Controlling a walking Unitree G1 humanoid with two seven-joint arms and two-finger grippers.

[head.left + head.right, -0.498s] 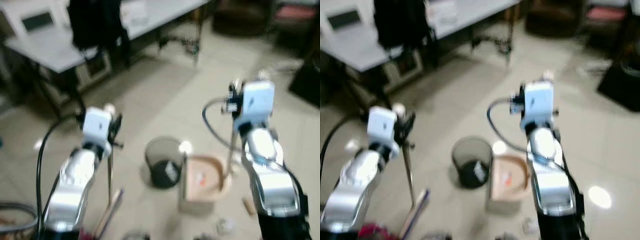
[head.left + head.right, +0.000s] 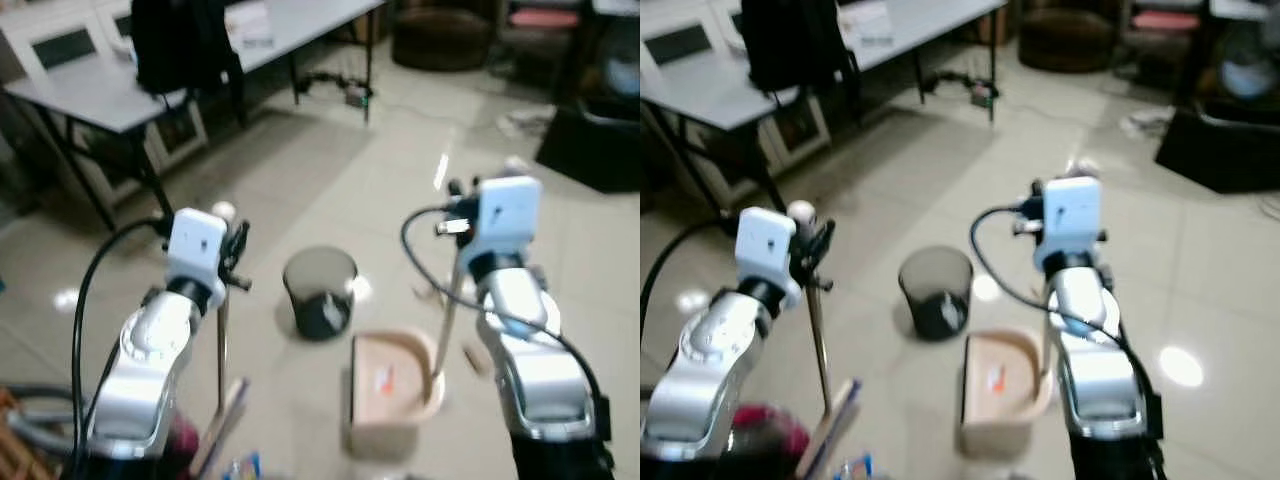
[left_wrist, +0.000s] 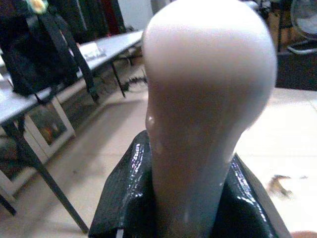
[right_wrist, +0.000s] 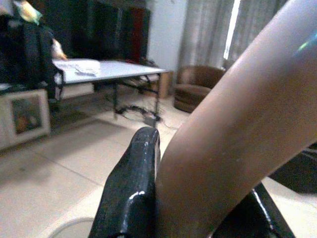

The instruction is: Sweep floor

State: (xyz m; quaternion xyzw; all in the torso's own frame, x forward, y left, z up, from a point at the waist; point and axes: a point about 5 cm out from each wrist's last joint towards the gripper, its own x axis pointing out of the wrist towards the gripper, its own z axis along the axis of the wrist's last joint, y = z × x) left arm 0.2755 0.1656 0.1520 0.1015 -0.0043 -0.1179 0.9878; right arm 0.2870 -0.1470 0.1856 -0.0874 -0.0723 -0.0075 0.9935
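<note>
Tiles (image 2: 330, 190) under grey table (image 2: 110, 90)

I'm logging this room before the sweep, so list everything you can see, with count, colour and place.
Waste bin: one, dark mesh, on the floor ahead between the arms.
Dustpan: one, beige, on the floor just near of the bin, on a long handle up to the right gripper.
Broom: one, thin metal pole with a white knob top, in the left gripper.
Table: one, grey, far left.
Backpack: one, black, on the table.
Armchair: one, brown, far back.
Floor: beige tiles.
Left gripper: jaws shut on the broom.
Right gripper: jaws shut on the handle.
</note>
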